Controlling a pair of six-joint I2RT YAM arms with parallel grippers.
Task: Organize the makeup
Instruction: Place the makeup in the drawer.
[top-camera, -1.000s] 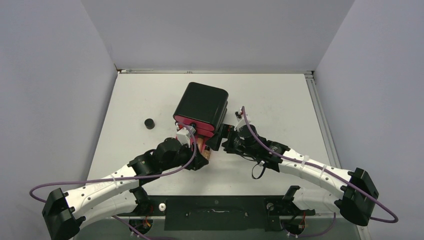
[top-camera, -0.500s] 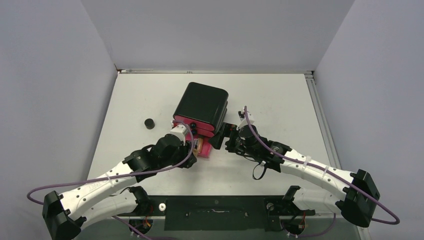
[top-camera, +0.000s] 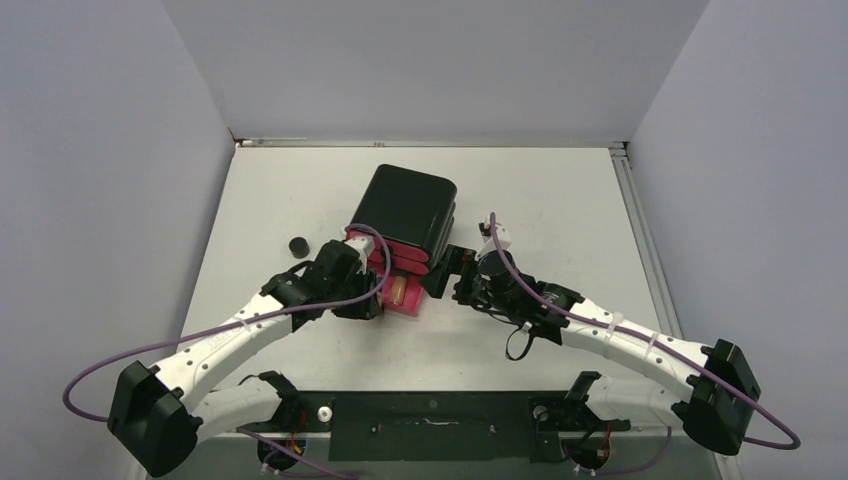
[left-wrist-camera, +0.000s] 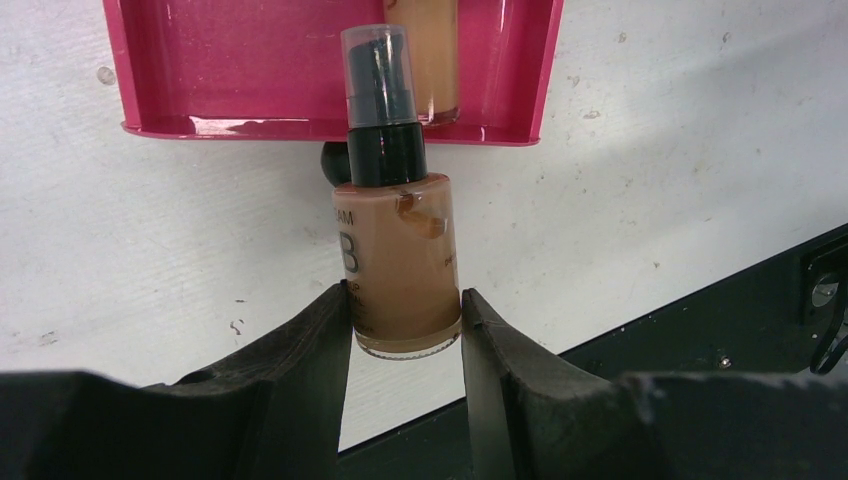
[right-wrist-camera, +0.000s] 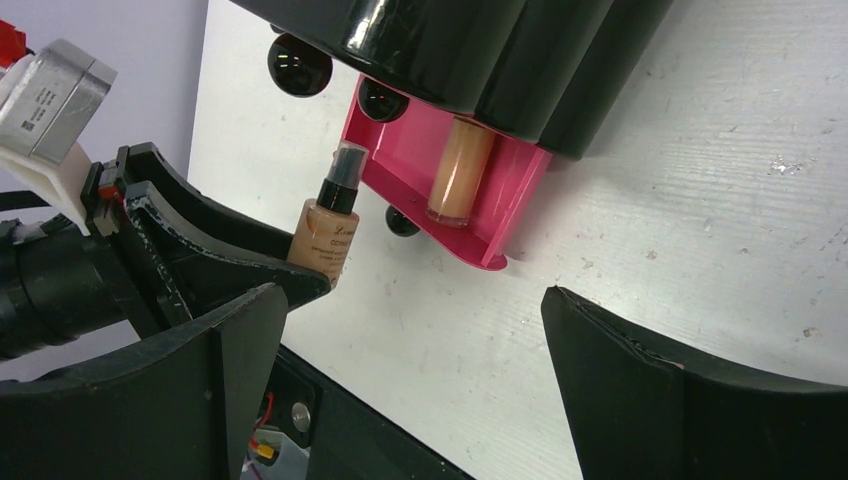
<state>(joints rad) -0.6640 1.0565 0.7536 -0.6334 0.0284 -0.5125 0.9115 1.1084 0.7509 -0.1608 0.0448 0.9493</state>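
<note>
Pale grey walls (top-camera: 430, 60) enclose a scuffed white tabletop (top-camera: 560, 200). The left hand (left-wrist-camera: 405, 310) clamps a tan dark-capped bottle (left-wrist-camera: 400, 260) just before the open pink drawer (left-wrist-camera: 200, 70), where another tan tube (left-wrist-camera: 435, 60) lies. The right hand (right-wrist-camera: 415, 298) gapes wide beside the black cabinet (top-camera: 405, 205); a small black jar (top-camera: 297, 246) stands apart.

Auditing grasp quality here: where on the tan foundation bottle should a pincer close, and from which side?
Grip the foundation bottle by its wide tan body, from the base end, as the left pincer does. That leaves the narrow black pump free, probably to lead into the pink drawer.
</note>
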